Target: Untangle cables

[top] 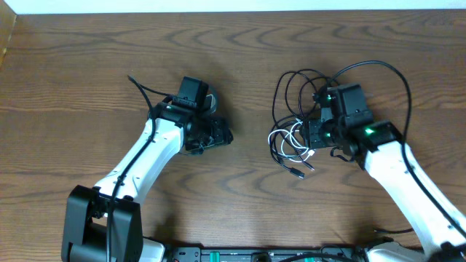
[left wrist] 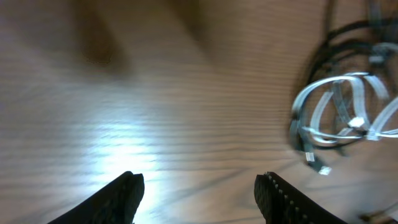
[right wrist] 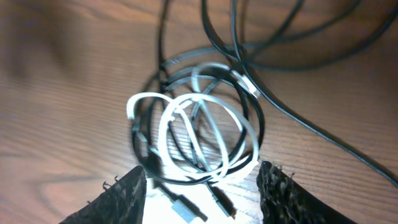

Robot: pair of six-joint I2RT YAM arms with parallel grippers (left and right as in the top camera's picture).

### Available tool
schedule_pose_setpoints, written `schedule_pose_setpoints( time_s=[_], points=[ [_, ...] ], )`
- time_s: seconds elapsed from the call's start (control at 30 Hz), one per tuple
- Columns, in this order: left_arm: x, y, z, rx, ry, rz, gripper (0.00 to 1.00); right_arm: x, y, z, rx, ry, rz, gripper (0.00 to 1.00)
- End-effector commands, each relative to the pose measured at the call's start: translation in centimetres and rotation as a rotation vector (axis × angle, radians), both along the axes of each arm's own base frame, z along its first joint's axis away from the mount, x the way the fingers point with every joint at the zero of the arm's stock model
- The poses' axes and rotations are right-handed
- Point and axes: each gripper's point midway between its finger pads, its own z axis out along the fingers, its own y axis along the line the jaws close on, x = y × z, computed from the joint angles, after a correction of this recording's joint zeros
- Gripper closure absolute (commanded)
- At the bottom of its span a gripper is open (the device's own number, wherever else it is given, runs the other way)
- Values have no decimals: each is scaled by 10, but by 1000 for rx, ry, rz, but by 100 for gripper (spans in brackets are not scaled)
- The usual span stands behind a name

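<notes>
The cables [top: 291,138] lie in one tangle right of the table's centre: a white cable coil [top: 285,142] wound through black cables, with thin black loops [top: 298,87] spreading behind it. In the right wrist view the white coil [right wrist: 205,124] and black cables [right wrist: 249,50] lie just ahead of my fingers, with small plugs [right wrist: 186,210] between them. My right gripper [top: 309,135] [right wrist: 202,196] is open, above the tangle's right side, holding nothing. My left gripper [top: 218,136] [left wrist: 199,193] is open and empty, left of the tangle, which shows at the right of its view [left wrist: 339,112].
The wooden table [top: 87,87] ends at a pale back edge [top: 218,6]. A thicker black arm cable [top: 404,87] arcs over the right arm. Another [top: 140,85] sticks out behind the left arm.
</notes>
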Motion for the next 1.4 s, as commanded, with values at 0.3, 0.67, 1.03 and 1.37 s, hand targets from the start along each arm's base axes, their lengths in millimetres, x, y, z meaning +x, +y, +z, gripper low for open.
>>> schedule_pose_setpoints(
  time_s=[0.3, 0.67, 1.03, 1.37],
  points=[
    [-7, 22, -9, 124, 8, 10, 38, 11, 33, -48, 123, 104, 115, 99],
    [-7, 22, -9, 124, 8, 10, 37, 66, 55, 162, 277, -459, 267, 99],
    [-8, 20, -8, 112, 11, 7, 37, 52, 69, 224, 410, -572, 335, 99],
    [-4, 12, -5, 67, -3, -2, 37, 25, 28, 111, 141, -172, 213, 55]
  ],
)
